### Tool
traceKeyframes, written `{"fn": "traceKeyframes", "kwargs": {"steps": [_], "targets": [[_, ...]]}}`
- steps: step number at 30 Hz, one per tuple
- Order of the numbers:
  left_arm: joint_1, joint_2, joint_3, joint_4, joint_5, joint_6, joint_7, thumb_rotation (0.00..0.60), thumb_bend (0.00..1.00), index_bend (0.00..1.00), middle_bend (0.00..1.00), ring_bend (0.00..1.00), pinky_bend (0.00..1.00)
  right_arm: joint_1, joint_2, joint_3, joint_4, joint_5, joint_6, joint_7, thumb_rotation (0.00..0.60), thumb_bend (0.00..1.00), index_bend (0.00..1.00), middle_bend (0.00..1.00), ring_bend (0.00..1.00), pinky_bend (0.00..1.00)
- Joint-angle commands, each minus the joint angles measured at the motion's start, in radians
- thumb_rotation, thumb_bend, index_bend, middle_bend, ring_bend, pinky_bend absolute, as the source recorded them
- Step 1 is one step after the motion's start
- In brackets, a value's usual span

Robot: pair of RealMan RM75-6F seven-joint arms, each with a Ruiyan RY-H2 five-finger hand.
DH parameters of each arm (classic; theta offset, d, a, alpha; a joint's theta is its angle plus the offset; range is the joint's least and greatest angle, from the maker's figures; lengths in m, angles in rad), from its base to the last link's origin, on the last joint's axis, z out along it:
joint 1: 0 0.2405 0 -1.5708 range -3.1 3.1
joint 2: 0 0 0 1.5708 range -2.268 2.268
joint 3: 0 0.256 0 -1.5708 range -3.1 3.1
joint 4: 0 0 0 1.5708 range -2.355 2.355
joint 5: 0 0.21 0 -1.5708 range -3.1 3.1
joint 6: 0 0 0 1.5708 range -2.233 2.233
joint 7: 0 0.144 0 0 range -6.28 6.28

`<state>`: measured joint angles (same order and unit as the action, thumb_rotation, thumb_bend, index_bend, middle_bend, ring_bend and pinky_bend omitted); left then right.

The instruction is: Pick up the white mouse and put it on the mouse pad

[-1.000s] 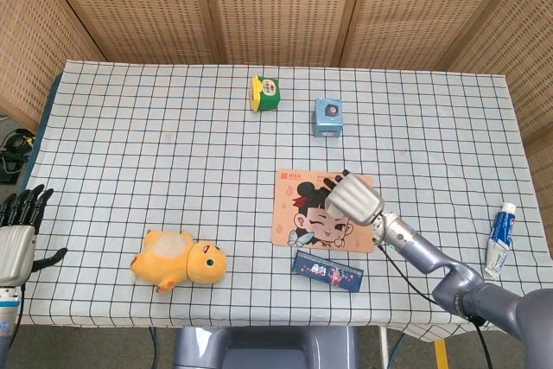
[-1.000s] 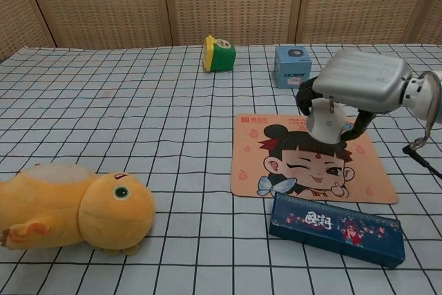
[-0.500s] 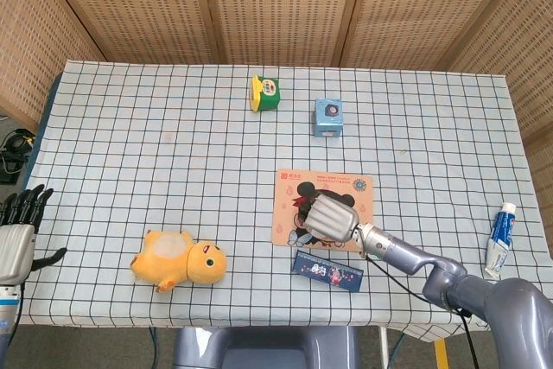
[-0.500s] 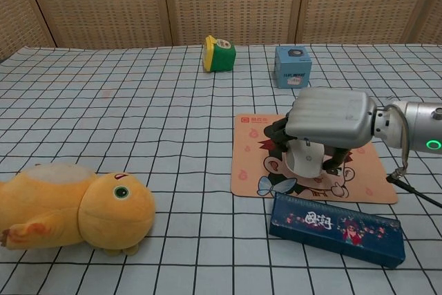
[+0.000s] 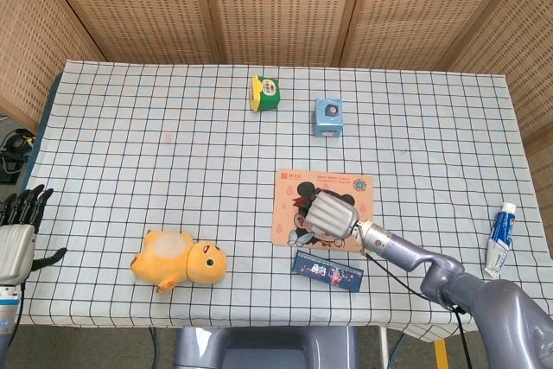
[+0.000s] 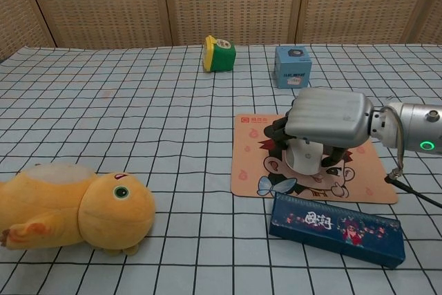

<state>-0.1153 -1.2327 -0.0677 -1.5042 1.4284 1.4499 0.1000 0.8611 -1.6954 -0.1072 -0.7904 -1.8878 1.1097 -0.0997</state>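
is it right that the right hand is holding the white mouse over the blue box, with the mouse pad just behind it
Not quite. The right hand holds the white mouse over the mouse pad, not over the blue box. The long blue box lies on the cloth in front of the pad, nearer the camera, as the chest view shows. The rest stands: the mouse is in the right hand.

Right arm reaches in low from the near right edge, forearm nearly level. Right hand (image 6: 324, 119) palm-down, fingers curled around the white mouse (image 6: 304, 155). Left hand (image 5: 17, 231) parked off the left edge, fingers up and apart.
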Motion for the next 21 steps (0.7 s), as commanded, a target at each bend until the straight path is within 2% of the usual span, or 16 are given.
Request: {"fn": "traceKeyframes", "kwargs": {"steps": [1,4,8,11,14,16,21], "targets": [[0.000,0.000,0.001,-0.001,0.000,-0.001,0.000,0.600,0.00,0.00,0.00,0.00,0.00,-0.002,-0.011,-0.008,0.023,-0.006,0.010,-0.018,0.600,0.20,0.73,0.51,0.49,0.36],[0.000,0.001,0.000,-0.002,0.001,0.002,-0.001,0.600,0.00,0.00,0.00,0.00,0.00,-0.014,-0.026,-0.004,0.042,0.005,0.013,-0.052,0.600,0.20,0.64,0.41,0.39,0.21],[0.001,0.003,-0.001,-0.003,-0.002,0.002,-0.002,0.600,0.00,0.00,0.00,0.00,0.00,-0.021,-0.031,-0.002,0.048,0.016,0.015,-0.085,0.600,0.20,0.50,0.30,0.28,0.12],[0.001,0.003,-0.001,-0.004,-0.002,0.002,-0.003,0.600,0.00,0.00,0.00,0.00,0.00,-0.022,-0.030,-0.002,0.046,0.019,0.018,-0.097,0.600,0.19,0.41,0.22,0.20,0.07],[0.001,0.004,-0.001,-0.003,-0.003,0.001,-0.003,0.600,0.00,0.00,0.00,0.00,0.00,-0.026,-0.025,0.001,0.036,0.027,0.019,-0.108,0.600,0.19,0.31,0.09,0.06,0.02],[0.001,0.004,-0.001,-0.004,-0.004,0.000,-0.004,0.600,0.00,0.00,0.00,0.00,0.00,-0.030,-0.019,0.004,0.025,0.034,0.020,-0.122,0.600,0.19,0.27,0.05,0.02,0.00],[0.001,0.007,-0.002,-0.005,-0.002,0.002,-0.011,0.600,0.00,0.00,0.00,0.00,0.00,-0.065,0.020,0.006,-0.048,0.063,0.011,-0.215,0.600,0.18,0.20,0.00,0.00,0.00]]}}
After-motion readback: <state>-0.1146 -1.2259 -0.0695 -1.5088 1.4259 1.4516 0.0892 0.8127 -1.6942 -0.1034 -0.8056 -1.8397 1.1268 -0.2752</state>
